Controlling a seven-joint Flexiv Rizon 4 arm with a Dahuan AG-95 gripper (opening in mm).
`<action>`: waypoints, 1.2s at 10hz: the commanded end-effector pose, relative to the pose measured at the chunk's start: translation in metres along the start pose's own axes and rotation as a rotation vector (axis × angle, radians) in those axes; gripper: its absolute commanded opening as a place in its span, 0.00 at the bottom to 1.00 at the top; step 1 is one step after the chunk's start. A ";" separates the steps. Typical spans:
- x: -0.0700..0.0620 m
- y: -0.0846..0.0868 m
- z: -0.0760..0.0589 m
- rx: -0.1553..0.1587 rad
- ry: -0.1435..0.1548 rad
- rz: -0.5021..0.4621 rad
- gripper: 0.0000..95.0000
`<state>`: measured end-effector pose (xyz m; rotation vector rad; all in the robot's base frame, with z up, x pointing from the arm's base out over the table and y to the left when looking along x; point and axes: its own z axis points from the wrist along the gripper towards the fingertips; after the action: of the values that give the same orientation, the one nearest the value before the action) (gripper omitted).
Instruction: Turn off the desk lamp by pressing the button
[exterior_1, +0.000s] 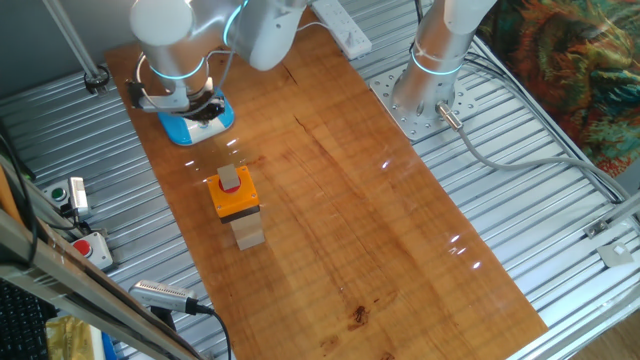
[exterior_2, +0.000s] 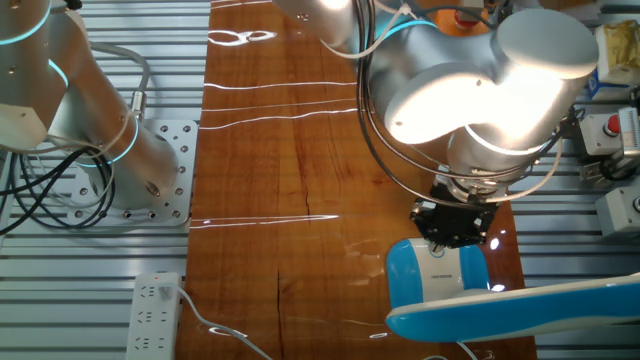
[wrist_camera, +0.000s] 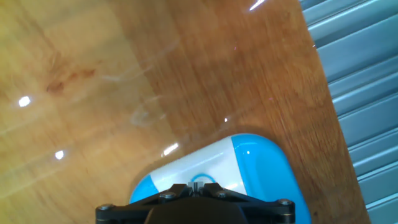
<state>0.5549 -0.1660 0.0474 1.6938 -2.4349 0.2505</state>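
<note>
The desk lamp's oval base (exterior_1: 190, 129) is white across the middle with bright blue on either side and stands at the far left end of the wooden table. It also shows in the other fixed view (exterior_2: 440, 276) and in the hand view (wrist_camera: 249, 163). The lamp's blue and white head (exterior_2: 520, 305) stretches across the near edge there. My gripper (wrist_camera: 198, 183) points straight down onto the base's white face, its two fingertips shut together and resting on it. A thin blue arc curves round the tips. The button is hidden beneath them.
An orange box with a red cap (exterior_1: 234, 193) stands on a wooden block mid-table. A white power strip (exterior_2: 150, 310) lies off the table's end. Grey boxes, one with a red knob and one with a green, sit beside the table. A second arm's base (exterior_1: 430, 95) is bolted nearby.
</note>
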 end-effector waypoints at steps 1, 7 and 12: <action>0.001 -0.001 0.003 0.007 0.000 -0.010 0.00; -0.001 -0.011 -0.001 0.006 -0.016 -0.056 0.00; -0.001 -0.010 0.000 0.004 -0.038 -0.131 0.00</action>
<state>0.5643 -0.1687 0.0484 1.8697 -2.3378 0.2098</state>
